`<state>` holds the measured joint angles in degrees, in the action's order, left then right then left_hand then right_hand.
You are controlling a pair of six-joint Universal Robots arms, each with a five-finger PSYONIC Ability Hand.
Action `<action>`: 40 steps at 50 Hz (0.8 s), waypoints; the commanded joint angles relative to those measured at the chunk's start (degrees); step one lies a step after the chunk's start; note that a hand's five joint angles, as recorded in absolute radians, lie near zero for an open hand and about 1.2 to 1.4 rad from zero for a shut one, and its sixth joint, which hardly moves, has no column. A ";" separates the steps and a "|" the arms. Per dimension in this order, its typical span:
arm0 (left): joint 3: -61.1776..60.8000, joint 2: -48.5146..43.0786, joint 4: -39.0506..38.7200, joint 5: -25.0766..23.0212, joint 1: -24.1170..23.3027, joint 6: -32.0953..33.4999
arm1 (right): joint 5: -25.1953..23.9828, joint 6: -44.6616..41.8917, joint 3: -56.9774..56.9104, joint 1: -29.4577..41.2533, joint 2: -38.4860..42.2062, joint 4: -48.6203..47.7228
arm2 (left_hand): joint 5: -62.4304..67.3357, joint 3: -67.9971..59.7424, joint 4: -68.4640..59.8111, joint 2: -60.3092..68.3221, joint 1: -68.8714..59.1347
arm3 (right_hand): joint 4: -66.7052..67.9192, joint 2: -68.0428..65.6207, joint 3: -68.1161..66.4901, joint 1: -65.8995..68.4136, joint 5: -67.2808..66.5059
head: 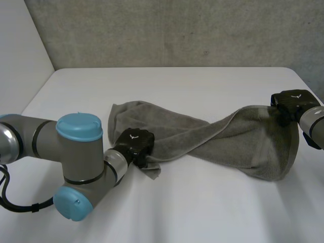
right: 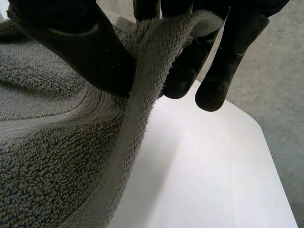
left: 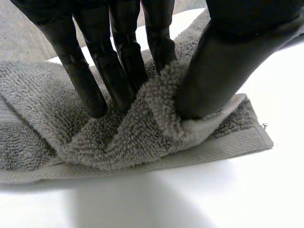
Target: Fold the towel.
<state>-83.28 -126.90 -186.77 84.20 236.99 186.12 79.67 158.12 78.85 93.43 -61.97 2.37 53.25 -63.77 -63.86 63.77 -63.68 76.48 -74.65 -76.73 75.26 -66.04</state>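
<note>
The grey towel (head: 212, 134) lies stretched between the 2 hands across the white counter (head: 202, 212). It is bunched and narrow midway between them and spreads wider toward each hand.

The left hand (head: 134, 143) sits on 1 end of the towel, at the edge nearest the robot, and a corner of cloth pokes out just past it. In the left wrist view its fingers (left: 90, 90) run straight down into the pile and the thumb (left: 223, 71) stands opposite them. A raised ridge of towel is squeezed between thumb and fingers, so this hand is pinching the towel. Beyond the fingertips the flat hem lies on the counter, and its corner ends just beside the thumb.

The right hand (head: 292, 103) is at the other end. In the right wrist view its thumb (right: 80, 52) and fingers (right: 223, 71) pinch the towel's edge between them, lifted off the counter. From that pinch the cloth falls away under the palm in a broad sagging sheet. In the head view this part hangs below the right hand and reaches down to the counter.

The left arm (head: 76, 152) comes in low over the counter, and its light-blue caps face up and forward. A grey wall (head: 177, 30) stands beyond both hands, past the counter's far edge.
</note>
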 commanded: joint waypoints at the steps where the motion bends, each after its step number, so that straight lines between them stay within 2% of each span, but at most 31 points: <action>1: 1.45 -0.46 1.14 0.00 0.49 0.12 | -0.04 -0.01 0.08 -0.35 -0.17 0.09 | 16.75 -16.23 -16.14 16.23 -16.32 | 3.52 -5.35 -3.27 4.74 -3.96; 7: 2.24 6.02 5.35 0.00 4.17 0.21 | -0.39 0.17 -0.44 -0.35 -5.16 0.61 | 16.75 -16.23 -16.14 16.23 -16.32 | 3.52 -5.35 -3.27 4.74 -3.96; 11: 2.68 14.19 7.20 -0.70 7.07 0.21 | -4.42 0.35 -1.50 -0.35 -12.54 5.08 | 16.75 -16.23 -16.14 16.23 -16.32 | 3.52 -5.35 -3.27 4.74 -3.96; 14: 2.95 17.03 7.56 -0.79 7.78 0.30 | -6.37 -0.01 -2.21 -0.35 -14.67 7.56 | 16.75 -16.23 -16.14 16.23 -16.32 | 3.52 -5.35 -3.27 4.74 -3.96; 16: 3.82 23.33 7.82 -1.14 8.49 0.73 | -10.04 -0.62 -5.09 -0.44 -17.74 14.99 | 16.75 -16.23 -16.14 16.23 -16.32 | 3.52 -5.35 -3.27 4.74 -3.96; 17: 3.83 23.36 7.82 -1.14 8.49 0.74 | -10.06 -0.62 -5.11 -0.44 -17.75 15.03 | 16.75 -16.23 -16.14 16.23 -16.32 | 3.52 -5.35 -3.27 4.74 -3.96; 19: 4.52 27.82 9.30 -1.84 8.75 2.48 | -13.64 -2.72 -8.43 -0.53 -18.54 23.77 | 16.75 -16.23 -16.14 16.23 -16.32 | 3.52 -5.35 -3.27 4.74 -3.96; 20: 4.53 27.84 9.32 -1.84 8.75 2.49 | -13.66 -2.73 -8.45 -0.53 -18.54 23.82 | 16.75 -16.23 -16.14 16.23 -16.32 | 3.52 -5.35 -3.27 4.74 -3.96; 22: 5.32 29.77 14.38 -3.33 10.41 6.34 | -15.33 -7.54 -10.37 -0.53 -18.10 30.47 | 16.75 -16.23 -16.14 16.23 -16.32 | 3.52 -5.35 -3.27 4.74 -3.96; 25: 5.76 29.78 18.19 -4.22 11.83 8.82 | -15.33 -11.08 -10.91 -0.26 -17.84 33.31 | 16.75 -16.23 -16.14 16.23 -16.32 | 3.52 -5.35 -3.27 4.74 -3.96; 27: 6.02 28.38 25.63 -5.70 14.10 13.63 | -14.46 -18.52 -11.17 -0.09 -16.18 36.55 | 16.75 -16.23 -16.14 16.23 -16.32 | 3.52 -5.35 -3.27 4.74 -3.96; 28: 6.02 28.37 25.66 -5.71 14.11 13.66 | -14.45 -18.55 -11.17 -0.09 -16.17 36.56 | 16.75 -16.23 -16.14 16.23 -16.32 | 3.52 -5.35 -3.27 4.74 -3.96; 30: 5.76 25.84 30.39 -6.06 15.77 17.68 | -13.58 -22.84 -11.61 0.17 -12.93 38.75 | 16.75 -16.23 -16.14 16.23 -16.32 | 3.52 -5.35 -3.27 4.74 -3.96; 36: 6.99 20.99 32.52 -5.97 19.47 21.39 | -11.90 -24.70 -13.46 1.49 -9.49 39.37 | 16.75 -16.23 -16.14 16.23 -16.32 | 3.52 -5.35 -3.27 4.74 -3.96; 40: 13.55 17.75 32.61 -5.89 20.79 22.44 | -9.72 -25.76 -21.85 5.96 -4.23 38.76 | 16.75 -16.23 -16.14 16.23 -16.32 | 3.52 -5.35 -3.27 4.74 -3.96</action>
<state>-76.14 -104.42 -154.43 78.06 255.46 206.74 67.15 133.45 65.29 94.85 -72.19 42.09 68.36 -79.42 -79.58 78.75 -76.60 76.48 -75.04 -76.80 75.27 -66.05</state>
